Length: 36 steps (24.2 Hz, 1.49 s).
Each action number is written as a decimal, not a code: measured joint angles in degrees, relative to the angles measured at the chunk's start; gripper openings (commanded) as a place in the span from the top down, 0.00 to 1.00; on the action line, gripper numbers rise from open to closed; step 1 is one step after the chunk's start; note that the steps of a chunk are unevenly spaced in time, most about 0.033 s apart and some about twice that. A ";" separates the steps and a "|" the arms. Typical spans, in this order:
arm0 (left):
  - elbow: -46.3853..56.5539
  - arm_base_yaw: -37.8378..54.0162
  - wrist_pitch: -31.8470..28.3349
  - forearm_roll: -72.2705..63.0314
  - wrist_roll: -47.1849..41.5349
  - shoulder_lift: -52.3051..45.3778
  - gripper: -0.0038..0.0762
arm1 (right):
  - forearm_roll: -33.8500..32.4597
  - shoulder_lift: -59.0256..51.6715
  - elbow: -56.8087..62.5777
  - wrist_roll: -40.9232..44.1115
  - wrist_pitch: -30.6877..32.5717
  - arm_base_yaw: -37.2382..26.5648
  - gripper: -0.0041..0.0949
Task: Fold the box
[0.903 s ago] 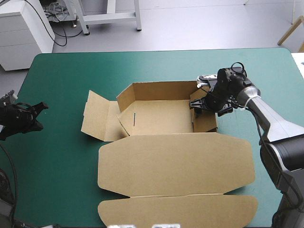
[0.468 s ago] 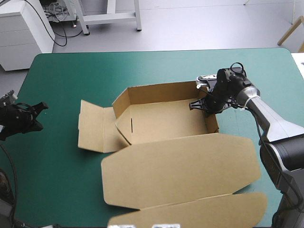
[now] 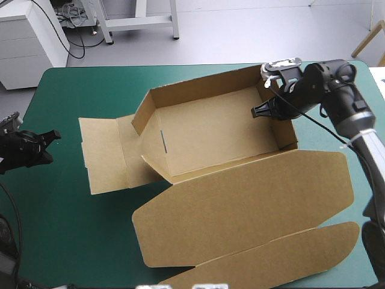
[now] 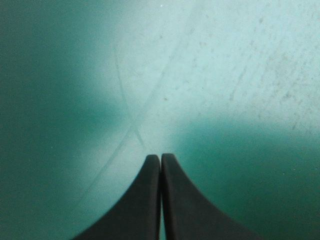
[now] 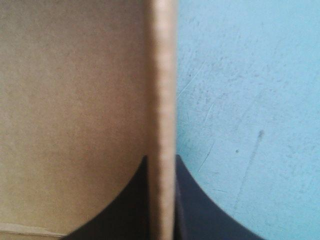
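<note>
The brown box (image 3: 210,144) lies mid-table as an open tray with far and side walls raised, its wide lid (image 3: 246,208) flat toward the near edge, and it sits lifted and turned at its right end. My right gripper (image 3: 269,108) is shut on the box's right wall. In the right wrist view the wall's edge (image 5: 161,125) runs up between the black fingers (image 5: 192,200), with the box's inside on one side and the teal-green cover on the other. My left gripper (image 3: 48,141) rests shut at the table's left edge, far from the box; its fingers (image 4: 160,200) meet over bare cover.
A loose side flap (image 3: 105,153) of the box sticks out above the cover (image 3: 78,241) toward the left gripper. The lid's end flap (image 3: 283,259) reaches the table's near edge. Bare cover shows along the far edge and at the near left.
The right gripper shut on the box's right wall, then rose and moved toward the far right, dragging and tilting the whole box with it. The left arm stayed still.
</note>
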 measured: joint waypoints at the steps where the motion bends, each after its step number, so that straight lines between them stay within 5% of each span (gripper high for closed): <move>1: 0.00 0.00 -0.43 0.00 1.21 0.00 0.96 | 0.00 -1.76 -0.13 -0.12 0.25 0.00 0.98; 14: 0.00 0.00 -6.23 -0.05 6.37 0.00 0.96 | -0.34 -9.66 -0.38 -3.27 1.62 0.00 0.98; 16: 0.00 0.00 -6.40 0.92 6.50 0.00 0.89 | -0.39 -9.66 -0.38 -3.54 1.50 0.00 0.98; 18: 0.00 0.02 -6.41 1.67 8.68 0.00 0.71 | -0.44 -9.66 -0.38 -4.21 0.87 0.00 0.98; 21: 0.00 0.02 -4.97 1.80 12.12 0.00 0.29 | -0.44 -9.66 -0.38 -4.41 0.43 0.00 0.98; 23: 0.00 0.02 -4.12 1.88 13.30 0.00 0.22 | -0.39 -9.66 -0.38 -4.41 0.03 0.00 0.98; 27: 0.68 0.06 -0.06 -2.60 15.44 0.64 0.22 | 0.66 -9.24 -0.38 -4.47 -3.55 0.00 0.98; 31: 4.48 0.06 5.90 -26.11 35.21 0.69 0.22 | 4.64 -7.60 -0.38 -4.67 -6.69 0.00 0.98; 36: 10.10 0.06 6.77 -43.18 46.74 -0.35 0.22 | 5.42 -4.88 -0.38 -5.09 -8.34 0.00 0.98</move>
